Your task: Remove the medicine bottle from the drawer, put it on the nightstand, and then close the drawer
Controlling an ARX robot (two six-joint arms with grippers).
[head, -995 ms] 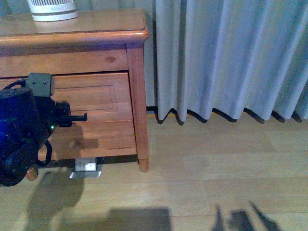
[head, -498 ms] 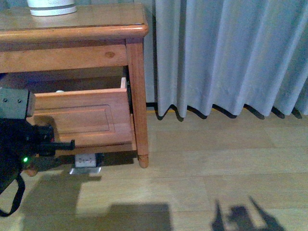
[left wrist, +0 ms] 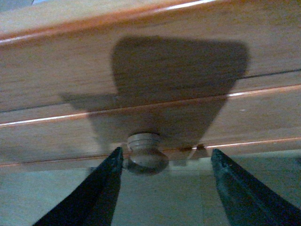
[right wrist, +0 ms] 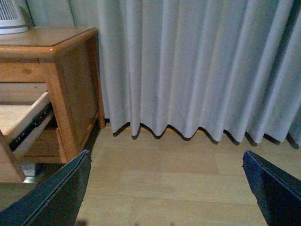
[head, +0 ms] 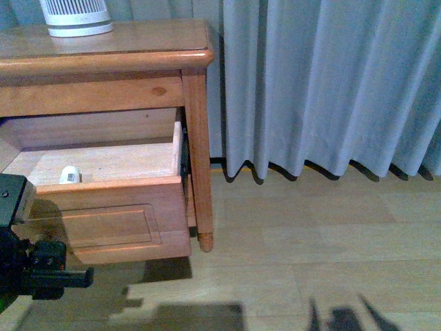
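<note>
Front view: the nightstand (head: 103, 62) fills the upper left of the shot, and the drawer (head: 114, 224) is wide open, so you can see the pale wood inside. The medicine bottle (head: 70, 174) is in the drawer, tucked against the inside of its front edge and well away from its right corner. Only the white top part pokes up over the front wall. A white ribbed device (head: 76, 17) sits at the back edge of the nightstand top. The left arm (head: 27, 269) is a dark lump low down in front of the drawer, and it covers the left end of the front panel. A grey curtain (head: 324, 83) hangs to the right, down to a wooden floor (head: 310, 241).

Left wrist view: super close on the drawer front. The left gripper (left wrist: 167, 155) has its fingers spread apart around the round wooden knob (left wrist: 146, 153) — one finger (left wrist: 101, 193) is right up against the knob, the other is well clear of it. So it isn't clamped on anything.

Right wrist view: the right gripper (right wrist: 165, 155) has its fingers (right wrist: 51, 197) wide apart too, with just bare floor between them. You can see the nightstand's side panel, and the open drawer sticking out on its dark slide rail (right wrist: 30, 127).
</note>
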